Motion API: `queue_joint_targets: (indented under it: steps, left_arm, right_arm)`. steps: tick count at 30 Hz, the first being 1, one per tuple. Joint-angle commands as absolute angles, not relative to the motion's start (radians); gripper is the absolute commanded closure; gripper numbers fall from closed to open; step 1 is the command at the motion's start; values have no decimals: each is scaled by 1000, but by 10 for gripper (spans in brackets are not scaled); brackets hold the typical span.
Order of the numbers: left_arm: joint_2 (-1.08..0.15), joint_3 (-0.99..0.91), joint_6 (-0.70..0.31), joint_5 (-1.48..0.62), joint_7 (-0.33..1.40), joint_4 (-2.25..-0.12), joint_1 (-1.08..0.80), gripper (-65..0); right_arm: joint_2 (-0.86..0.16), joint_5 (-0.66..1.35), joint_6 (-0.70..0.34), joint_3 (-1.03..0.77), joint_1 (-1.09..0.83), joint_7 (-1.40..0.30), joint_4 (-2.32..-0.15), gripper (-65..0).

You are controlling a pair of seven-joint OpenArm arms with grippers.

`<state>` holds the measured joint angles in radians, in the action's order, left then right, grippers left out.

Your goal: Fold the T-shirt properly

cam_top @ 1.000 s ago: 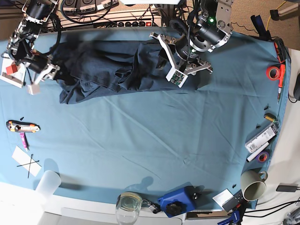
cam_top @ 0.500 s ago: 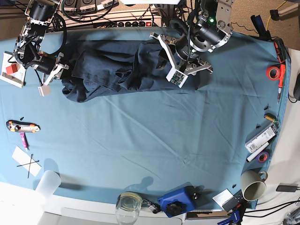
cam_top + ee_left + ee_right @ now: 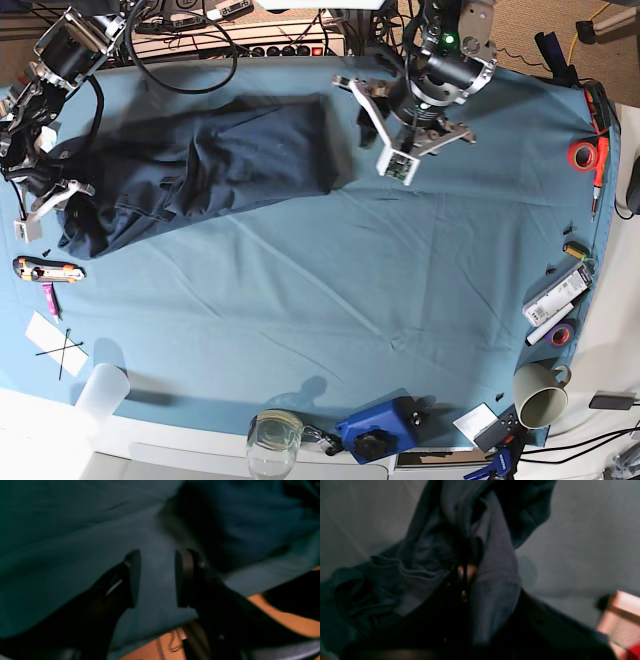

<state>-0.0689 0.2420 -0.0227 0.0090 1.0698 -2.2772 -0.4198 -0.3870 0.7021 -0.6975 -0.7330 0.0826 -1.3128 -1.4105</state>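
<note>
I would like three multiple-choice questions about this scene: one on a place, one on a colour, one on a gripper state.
1. Where does the T-shirt lie in the base view?
A. far left part of the tablecloth
B. near edge
C. right edge

2. What colour is the tape roll?
A. green
B. red
C. white

3. How is the right gripper?
A. open over bare cloth
B. shut on the T-shirt
C. out of view

Answers:
1 A, the shirt is bunched there.
2 B, a red ring at the right edge.
3 B, navy fabric is pinched between its jaws.

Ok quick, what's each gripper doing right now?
Left gripper: open, holding nothing, over the tablecloth.
Right gripper: shut on the T-shirt.
</note>
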Motion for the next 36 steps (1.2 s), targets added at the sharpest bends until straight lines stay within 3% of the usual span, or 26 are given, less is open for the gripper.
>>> queue_joint_targets:
  steps: [1,7,10,14,22,26,36]
  left_arm:
    - [-74,245,-15,23,1063,-2302,-427,-214]
    - [-89,245,84,193,1077,-2356,-476,-199]
    - [-123,245,98,207,1077,-2356,-500,-162]
    - [-157,245,128,235,1081,-2356,-521,-161]
    - [-161,245,178,344,1097,-2356,-533,-161]
    - [-162,245,249,405,1103,-2356,-546,-161]
    - [-164,245,255,431,1108,-2356,-566,-161]
  right_arm:
    - [-418,708,-698,-739,97,-1299,-1446,0]
    - [-410,768,-698,-739,93,-1396,-1557,0]
    - [-389,823,-698,-739,94,-1396,-1623,0]
    - [-353,834,-698,-722,57,-1396,-1665,0]
    - [-321,941,-698,-572,-58,-1396,-1821,0]
    - [-321,1015,-698,-504,-107,-1396,-1942,0]
    - [-256,964,-698,-329,-125,-1396,-1988,0]
